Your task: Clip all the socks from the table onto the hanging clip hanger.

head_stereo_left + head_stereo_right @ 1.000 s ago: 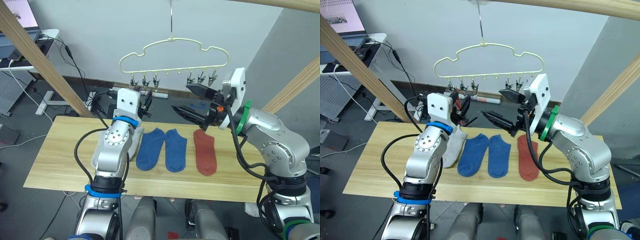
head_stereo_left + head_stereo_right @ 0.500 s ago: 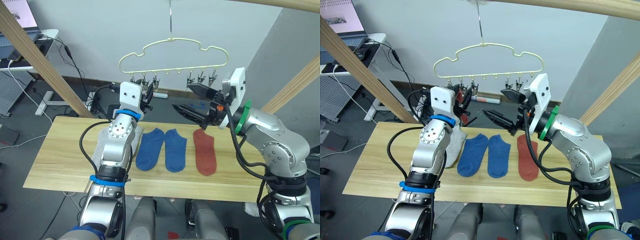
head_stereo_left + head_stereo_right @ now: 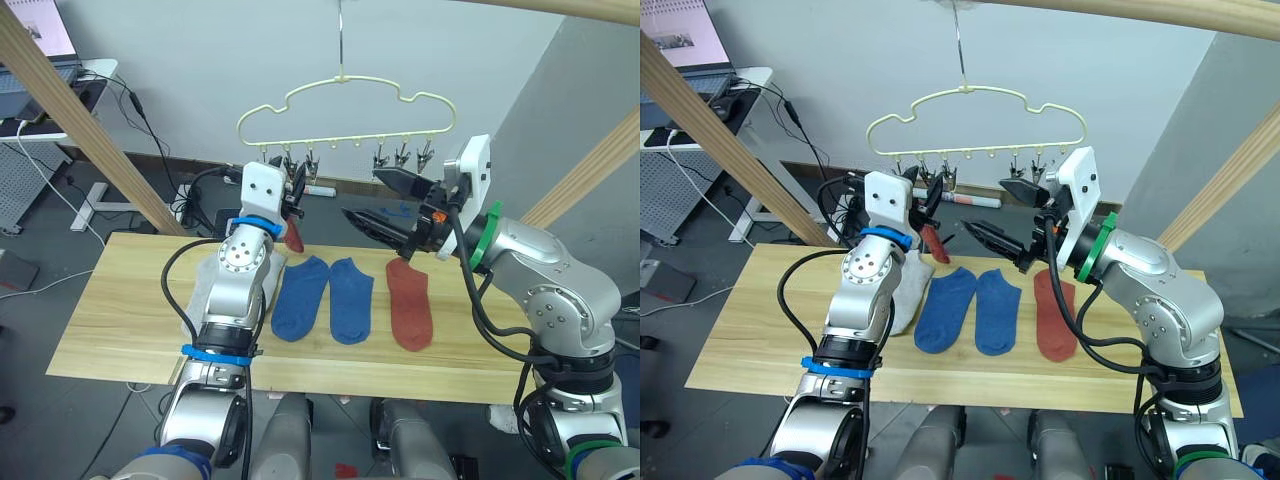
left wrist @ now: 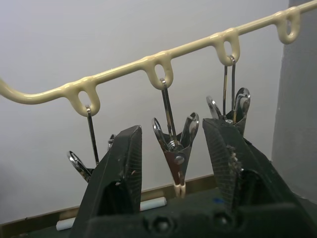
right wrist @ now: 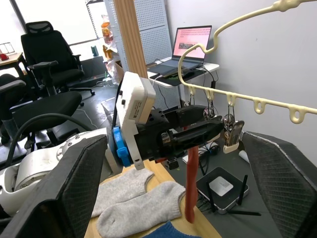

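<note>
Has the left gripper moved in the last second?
Yes. The left gripper, holding a red sock, has shifted slightly, staying level, toward the left clips of the hanger.

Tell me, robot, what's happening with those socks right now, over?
Left gripper raised at the hanger clips, a red sock hanging from it. Right gripper open, empty, beside it. Two grey, two blue, one red on the table. Nothing clipped yet.
</note>
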Motion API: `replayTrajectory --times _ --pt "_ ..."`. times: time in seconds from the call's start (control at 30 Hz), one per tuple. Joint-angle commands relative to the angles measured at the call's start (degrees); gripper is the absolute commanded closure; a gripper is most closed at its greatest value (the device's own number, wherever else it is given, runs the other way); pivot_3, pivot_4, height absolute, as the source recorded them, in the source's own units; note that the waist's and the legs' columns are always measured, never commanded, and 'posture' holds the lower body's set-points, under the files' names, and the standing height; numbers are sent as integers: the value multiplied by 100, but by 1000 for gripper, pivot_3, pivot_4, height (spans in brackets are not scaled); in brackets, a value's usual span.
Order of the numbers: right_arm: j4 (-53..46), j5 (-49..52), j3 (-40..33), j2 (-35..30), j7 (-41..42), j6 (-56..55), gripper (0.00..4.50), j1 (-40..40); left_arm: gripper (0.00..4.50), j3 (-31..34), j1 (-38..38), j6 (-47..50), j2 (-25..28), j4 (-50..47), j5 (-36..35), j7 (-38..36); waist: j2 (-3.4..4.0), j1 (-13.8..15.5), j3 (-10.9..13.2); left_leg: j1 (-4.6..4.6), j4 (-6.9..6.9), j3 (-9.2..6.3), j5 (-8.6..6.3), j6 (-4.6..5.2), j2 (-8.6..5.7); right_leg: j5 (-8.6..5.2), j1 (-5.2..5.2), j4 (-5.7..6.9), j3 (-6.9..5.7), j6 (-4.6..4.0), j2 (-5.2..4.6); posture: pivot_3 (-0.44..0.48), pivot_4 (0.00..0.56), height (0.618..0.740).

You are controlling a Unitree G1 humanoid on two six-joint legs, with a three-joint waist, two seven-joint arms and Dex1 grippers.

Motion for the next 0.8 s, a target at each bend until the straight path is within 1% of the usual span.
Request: replayTrajectory --times 0.03,0.1,0.17,0.2,0.3,0.37,0.47,0.53,0.6,0.67,0.8 --pt "-255 154 -83 -6 -19 -19 0 56 3533 82 -149 -240 13 -43 -51 -71 0 -13 0 1 1 0 0 0 0 0 0 3 0 0 0 166 277 740" --pt "-262 180 -87 -2 -34 -5 0 71 4061 102 -166 -255 24 -16 -53 -89 0 -29 0 2 2 0 1 0 0 0 0 7 0 0 0 166 277 740" --pt "-273 226 -106 32 -80 18 0 84 4422 124 -184 -272 34 10 -46 -111 0 -57 0 2 6 0 1 0 0 0 0 12 0 0 0 166 277 740" --pt "-275 251 -117 48 -109 34 0 91 4492 138 -199 -275 44 28 -46 -121 0 -68 0 3 7 -1 1 0 0 0 1 13 0 0 0 165 287 740" --pt "-292 192 -36 45 -199 54 0 243 4498 183 -216 -263 89 30 -56 -158 -1 -93 0 4 8 -1 1 0 0 0 0 17 0 0 0 165 287 740" --pt "-225 -253 286 -121 -343 73 0 537 4498 202 -182 -152 123 -35 -102 -210 -1 -92 0 4 7 -2 1 0 0 -1 0 17 0 1 0 167 287 740" --pt "220 -1426 1051 -407 -869 -26 0 1161 4498 237 -98 230 205 -230 -231 -339 -2 -90 -1 4 6 -2 1 1 -2 -1 1 18 0 1 -1 167 288 740" --pt "849 -2163 1501 -447 -1066 -545 0 1583 4498 317 -21 562 259 -453 -455 -489 -2 -97 -1 4 7 0 1 0 -3 -1 0 18 1 1 -2 166 289 740" --pt "1651 -2814 1789 -355 -1323 -1090 0 1763 4498 393 70 856 311 -692 -661 -626 -2 -108 0 8 7 4 2 -1 -2 -2 -1 23 5 2 -2 170 289 740" --pt "2366 -3176 1868 -158 -1488 -1489 0 1710 4498 396 166 1047 380 -884 -737 -738 -2 -139 0 13 7 6 3 -3 0 -10 0 24 7 16 -1 181 286 740" --pt "3825 -3639 1714 297 -1788 -2252 0 1413 4498 423 318 1199 448 -1091 -762 -754 -1 -220 1 29 6 9 10 -12 8 -16 5 30 15 27 8 186 291 740"
